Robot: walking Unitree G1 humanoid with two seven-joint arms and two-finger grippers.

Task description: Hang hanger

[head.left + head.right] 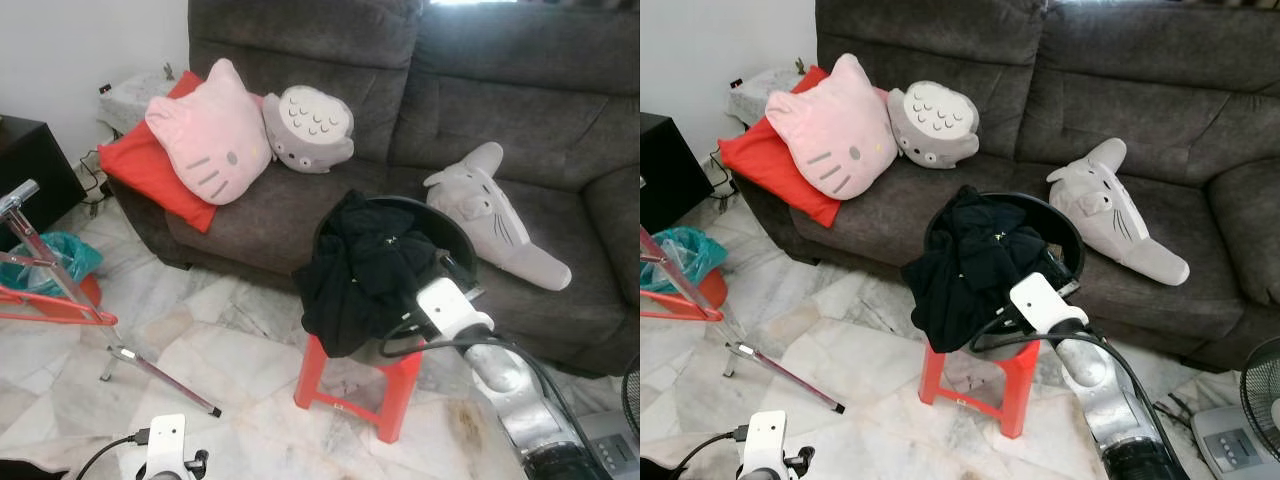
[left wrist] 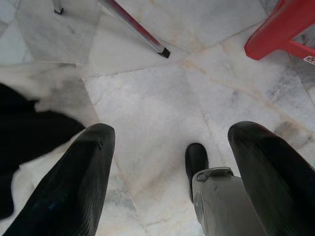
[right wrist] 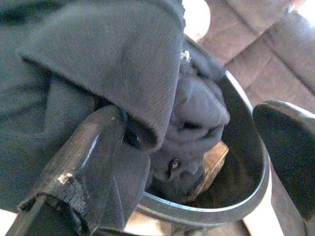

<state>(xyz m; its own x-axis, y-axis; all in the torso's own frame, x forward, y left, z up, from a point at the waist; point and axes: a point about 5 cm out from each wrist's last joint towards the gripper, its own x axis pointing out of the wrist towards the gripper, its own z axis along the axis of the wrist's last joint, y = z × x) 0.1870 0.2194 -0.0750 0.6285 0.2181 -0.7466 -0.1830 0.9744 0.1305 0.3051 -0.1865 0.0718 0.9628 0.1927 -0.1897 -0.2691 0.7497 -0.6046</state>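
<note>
1. The grey sofa (image 1: 520,120) spans the far side.
2. A black basin (image 1: 455,240) of dark clothes (image 1: 360,270) sits on a red stool (image 1: 355,385), at reach height.
3. My right gripper (image 3: 197,142) holds its jaws wide at the basin rim, gripping nothing.
4. My left gripper (image 2: 167,167) hangs low, jaws apart, idle.
5. I cannot locate a hanger.

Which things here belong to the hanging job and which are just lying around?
Job: black clothes in the black basin on the red stool; drying rack; right gripper, open at the basin.
Lying about: pink cushion, red cushion, grey plush toys, sofa.
</note>
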